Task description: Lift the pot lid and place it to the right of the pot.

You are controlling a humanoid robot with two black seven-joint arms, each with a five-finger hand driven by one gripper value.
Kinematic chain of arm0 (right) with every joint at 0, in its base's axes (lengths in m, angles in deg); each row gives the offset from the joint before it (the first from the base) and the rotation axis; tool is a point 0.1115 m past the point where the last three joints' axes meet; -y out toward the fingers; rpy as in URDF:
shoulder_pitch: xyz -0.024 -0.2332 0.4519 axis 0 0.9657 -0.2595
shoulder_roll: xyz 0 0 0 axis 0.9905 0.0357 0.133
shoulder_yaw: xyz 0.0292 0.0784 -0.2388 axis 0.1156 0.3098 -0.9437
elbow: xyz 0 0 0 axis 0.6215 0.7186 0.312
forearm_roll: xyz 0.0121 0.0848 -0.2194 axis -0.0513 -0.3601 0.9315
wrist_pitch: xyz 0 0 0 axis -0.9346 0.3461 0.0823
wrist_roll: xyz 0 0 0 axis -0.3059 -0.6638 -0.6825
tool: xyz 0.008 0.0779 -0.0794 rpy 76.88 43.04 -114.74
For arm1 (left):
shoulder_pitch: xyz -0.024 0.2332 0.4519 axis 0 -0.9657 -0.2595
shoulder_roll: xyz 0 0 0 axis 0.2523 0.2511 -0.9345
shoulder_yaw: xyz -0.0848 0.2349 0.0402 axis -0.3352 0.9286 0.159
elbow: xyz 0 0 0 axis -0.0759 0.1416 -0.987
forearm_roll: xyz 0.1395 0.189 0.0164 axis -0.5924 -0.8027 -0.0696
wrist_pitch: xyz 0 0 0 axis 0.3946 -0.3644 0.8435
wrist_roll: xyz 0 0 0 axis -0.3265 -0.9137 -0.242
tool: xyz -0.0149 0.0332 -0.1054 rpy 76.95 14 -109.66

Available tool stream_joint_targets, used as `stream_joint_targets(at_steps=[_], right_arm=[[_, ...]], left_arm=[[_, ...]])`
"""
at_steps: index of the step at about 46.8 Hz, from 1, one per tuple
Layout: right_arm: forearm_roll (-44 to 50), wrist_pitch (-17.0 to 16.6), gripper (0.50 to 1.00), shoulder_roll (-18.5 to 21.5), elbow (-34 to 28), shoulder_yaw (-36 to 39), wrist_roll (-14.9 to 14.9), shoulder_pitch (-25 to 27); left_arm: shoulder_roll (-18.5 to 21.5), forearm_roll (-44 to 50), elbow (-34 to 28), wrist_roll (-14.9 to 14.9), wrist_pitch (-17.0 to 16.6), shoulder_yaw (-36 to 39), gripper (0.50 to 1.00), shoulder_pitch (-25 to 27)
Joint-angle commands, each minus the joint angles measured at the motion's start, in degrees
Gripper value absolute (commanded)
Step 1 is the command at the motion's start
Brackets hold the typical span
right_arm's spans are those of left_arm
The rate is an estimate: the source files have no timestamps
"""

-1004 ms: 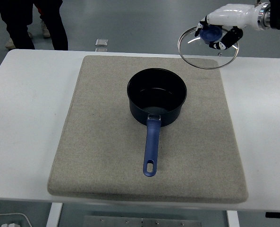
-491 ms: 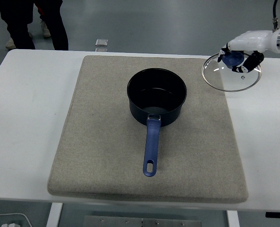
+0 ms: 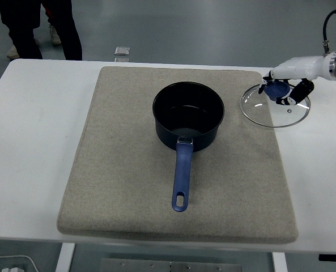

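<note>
A dark blue pot point(image 3: 188, 115) with a long blue handle point(image 3: 181, 177) stands uncovered in the middle of a grey felt mat point(image 3: 122, 170), handle toward me. The glass lid point(image 3: 275, 107) with its blue knob point(image 3: 277, 89) is to the right of the pot, over the mat's right edge and the white table point(image 3: 32, 141), low and nearly flat. My right hand point(image 3: 285, 85), white with black fingertips, comes in from the right edge and is shut on the lid's knob. The left arm is out of view.
A person's legs in dark trousers point(image 3: 37, 25) stand beyond the table's far left corner. A small grey object point(image 3: 121, 52) lies on the floor behind the table.
My right hand has carried the lid from high above the mat's far right corner down and to the right, until it sits low beside the pot.
</note>
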Motion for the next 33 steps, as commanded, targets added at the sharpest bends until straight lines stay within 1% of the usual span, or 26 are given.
stream_joint_targets(at_steps=[1, 21, 26, 33], right_arm=[[-0.9, 0.2, 0.500, 0.0, 0.5, 0.1, 0.0, 0.7], [-5.7, 0.7, 0.500, 0.0, 1.2, 0.2, 0.0, 2.5], [-6.6, 1.6, 0.500, -0.1, 1.2, 0.2, 0.0, 3.1], [-7.3, 1.9, 0.500, -0.1, 1.2, 0.2, 0.0, 3.3]], left_arm=[[0.0, 0.0, 0.0, 0.1, 0.0, 0.0, 1.000, 0.0], [0.0, 0.0, 0.0, 0.1, 0.0, 0.0, 1.000, 0.0], [0.0, 0.0, 0.0, 0.1, 0.0, 0.0, 1.000, 0.0], [0.0, 0.0, 0.0, 0.0, 0.0, 0.0, 1.000, 0.0]])
